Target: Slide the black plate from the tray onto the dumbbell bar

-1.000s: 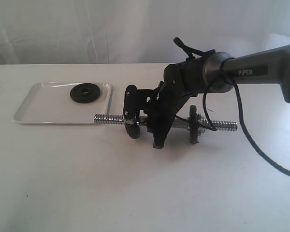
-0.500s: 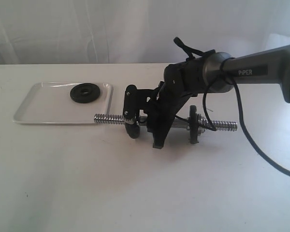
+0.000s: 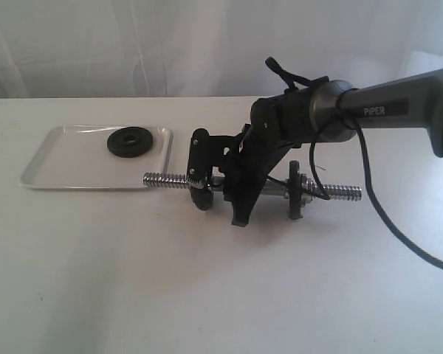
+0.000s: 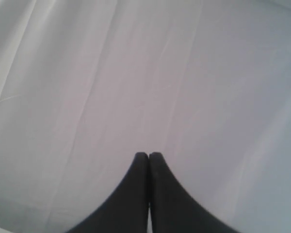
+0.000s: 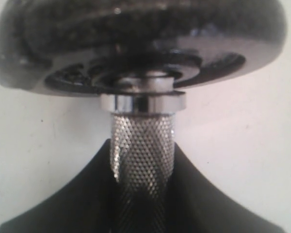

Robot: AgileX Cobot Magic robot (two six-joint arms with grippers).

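On the shallow white rectangular tray (image 3: 66,158) with its low raised lip, toward the far rim, lies the small round matte black plate (image 3: 130,142), flat, centre hole up, touched by neither arm. The short chrome dumbbell bar (image 3: 162,181) lies across the white worktop (image 3: 207,295). One coarse threaded end is bare and reaches the tray's near corner; whether it touches I cannot tell. I judge that this leaves that end free to receive the plate. The right gripper (image 3: 220,188) is clenched on the bar's middle, apparently to keep the round rod from rolling. Its wrist view shows black fingers (image 5: 77,213) flanking diamond-knurled steel below a polished collar (image 5: 142,103). Beyond that collar a second black disc (image 3: 295,190), with moulded recesses and a slight sheen, already sits on the bar's tray-side half. The left gripper (image 4: 149,156) is pressed closed on nothing, facing a creased white curtain (image 4: 136,73), away from the work.
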